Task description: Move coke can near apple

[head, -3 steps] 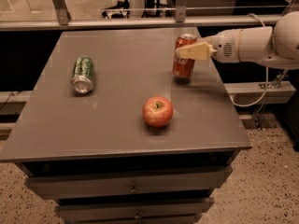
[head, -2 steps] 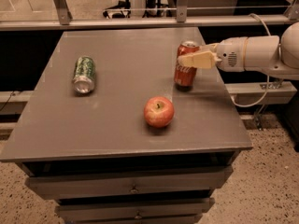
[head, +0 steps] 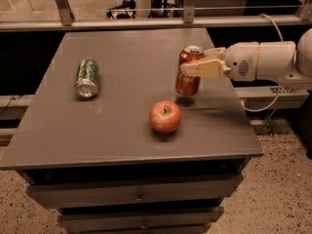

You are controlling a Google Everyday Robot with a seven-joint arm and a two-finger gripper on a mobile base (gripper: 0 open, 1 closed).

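Note:
The coke can [head: 189, 72], red with a silver top, is upright and held a little above the grey table [head: 122, 126], with its shadow below it. My gripper [head: 197, 61] reaches in from the right and is shut on the coke can, one finger [head: 202, 68] across its front. The apple [head: 165, 116], red with yellowish patches, sits on the table just in front and left of the can, a short gap apart.
A green patterned can [head: 87, 77] lies on its side at the table's left. A metal rail [head: 146, 22] runs along the back edge. Drawers [head: 139, 196] sit under the tabletop. A cable [head: 265, 106] hangs at the right.
My gripper has carried the coke can forward and a little left, closer to the apple. The apple and green can have not moved.

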